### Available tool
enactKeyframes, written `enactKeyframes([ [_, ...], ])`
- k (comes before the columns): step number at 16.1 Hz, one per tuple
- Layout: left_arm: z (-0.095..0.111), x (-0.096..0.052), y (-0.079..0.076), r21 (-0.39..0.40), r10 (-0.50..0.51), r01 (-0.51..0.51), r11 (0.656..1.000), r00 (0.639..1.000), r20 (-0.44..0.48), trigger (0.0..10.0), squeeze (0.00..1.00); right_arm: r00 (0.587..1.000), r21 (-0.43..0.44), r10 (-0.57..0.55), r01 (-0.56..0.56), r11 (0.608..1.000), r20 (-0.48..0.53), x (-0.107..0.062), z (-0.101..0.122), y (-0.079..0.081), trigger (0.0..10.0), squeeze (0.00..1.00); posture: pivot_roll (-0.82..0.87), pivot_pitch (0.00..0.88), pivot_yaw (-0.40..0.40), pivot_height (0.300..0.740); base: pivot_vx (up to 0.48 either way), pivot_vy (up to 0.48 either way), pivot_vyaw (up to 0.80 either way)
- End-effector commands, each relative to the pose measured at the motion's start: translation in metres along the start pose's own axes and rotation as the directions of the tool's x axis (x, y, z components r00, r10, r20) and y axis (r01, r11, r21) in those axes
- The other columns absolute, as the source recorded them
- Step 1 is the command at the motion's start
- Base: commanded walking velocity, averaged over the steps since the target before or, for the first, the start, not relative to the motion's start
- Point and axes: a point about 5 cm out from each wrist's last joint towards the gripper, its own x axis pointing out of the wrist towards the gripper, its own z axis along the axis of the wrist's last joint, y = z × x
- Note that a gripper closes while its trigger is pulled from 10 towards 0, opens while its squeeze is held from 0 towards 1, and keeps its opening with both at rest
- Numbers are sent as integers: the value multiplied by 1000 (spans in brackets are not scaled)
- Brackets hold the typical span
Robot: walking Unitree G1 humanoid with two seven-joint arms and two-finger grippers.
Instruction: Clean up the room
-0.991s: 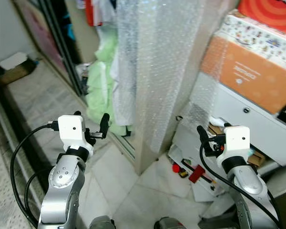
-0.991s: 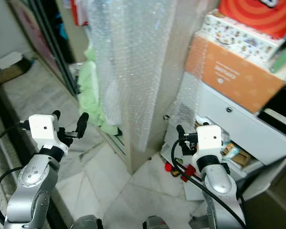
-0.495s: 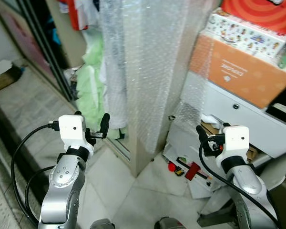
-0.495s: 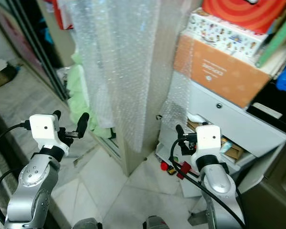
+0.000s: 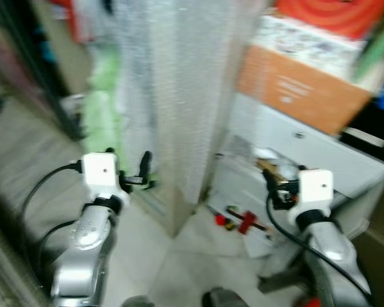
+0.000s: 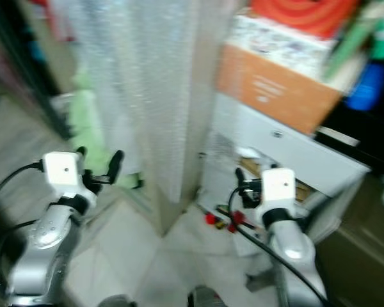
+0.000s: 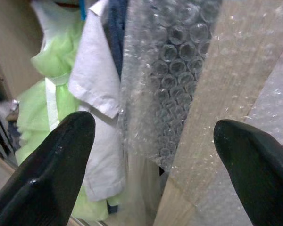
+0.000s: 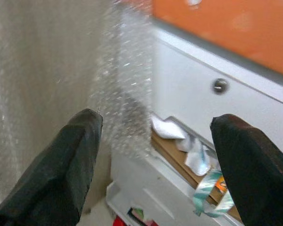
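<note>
1. Small red items (image 5: 242,220) lie scattered in a low, open white drawer at about 5 o'clock from the bubble-wrapped panel (image 5: 179,83); blur hides what they are, possibly tools.
2. A white drawer (image 8: 179,155) stands pulled open at 3 o'clock of the panel, with crumpled white paper (image 8: 167,129) and a striped ribbon (image 8: 210,190) spilling from it.
3. Green and white clothes (image 7: 70,94) hang at the panel's 9 o'clock.

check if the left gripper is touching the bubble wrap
Apart. In the left wrist view the left gripper is open, and the bubble wrap hangs beyond its black fingers, with clear space between them.
</note>
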Motion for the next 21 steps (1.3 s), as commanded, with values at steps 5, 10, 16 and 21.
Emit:
enactKeyframes([
  [5,0,2,-4,0,-17,17,1000,1000,3,10000,0,1000,-13,-17,17,1000,-9,-2,-2,-5,10000,0,-40,102,10,740,0,0,-800],
  [10,0,3,-4,-8,-12,12,1000,1000,2,10000,0,1000,-11,-13,13,1000,0,-1,-2,-4,10000,0,-39,102,12,740,0,0,-280],
  [16,0,4,-3,-36,-2,2,999,1000,-2,10000,0,1000,-6,-16,16,1000,-11,-1,-4,-3,10000,0,-37,101,14,740,0,0,-752],
  [21,-1,5,-3,-32,-2,2,999,1000,-3,10000,0,1000,-10,-11,11,1000,-5,0,-4,-3,10000,0,-37,95,13,740,0,0,-480],
])
